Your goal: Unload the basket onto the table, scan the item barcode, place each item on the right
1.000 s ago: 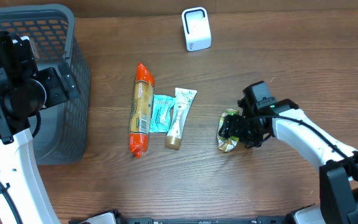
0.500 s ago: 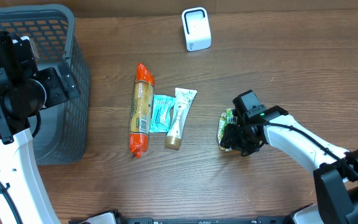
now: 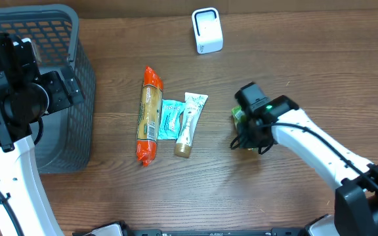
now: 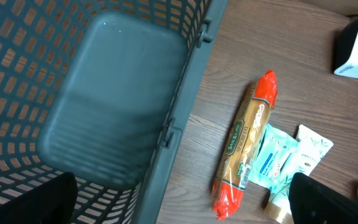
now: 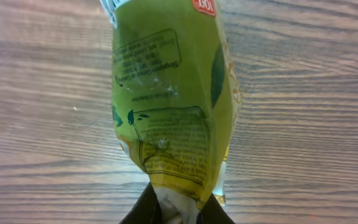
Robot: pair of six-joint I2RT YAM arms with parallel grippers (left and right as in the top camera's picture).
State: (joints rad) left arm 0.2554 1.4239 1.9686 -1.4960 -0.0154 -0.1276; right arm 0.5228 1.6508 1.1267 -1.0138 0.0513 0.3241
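Green crinkly packet (image 5: 173, 112), nearer the robot than the scanner (image 3: 207, 30), looks light, soft and slippery. Right fingers (image 5: 143, 213) clench its flat end seam, a sound hold. Left fingers (image 4: 334, 199) gape empty.

green packet (image 3: 237, 117): mostly hidden under right pincer (image 3: 247, 135) | its print: too small to read | scanner (image 4: 357, 46): wholly in view

**Surfaces and finishes**

The table (image 3: 307, 59) is brown wood with visible grain and a low sheen. The green packet (image 5: 173, 93) is crinkled, glossy plastic film with printed panels. The basket (image 4: 123, 112) is matt grey plastic lattice. The scanner (image 3: 207, 30) is smooth white plastic. The orange-ended pack (image 3: 149, 115) looks like shiny film.
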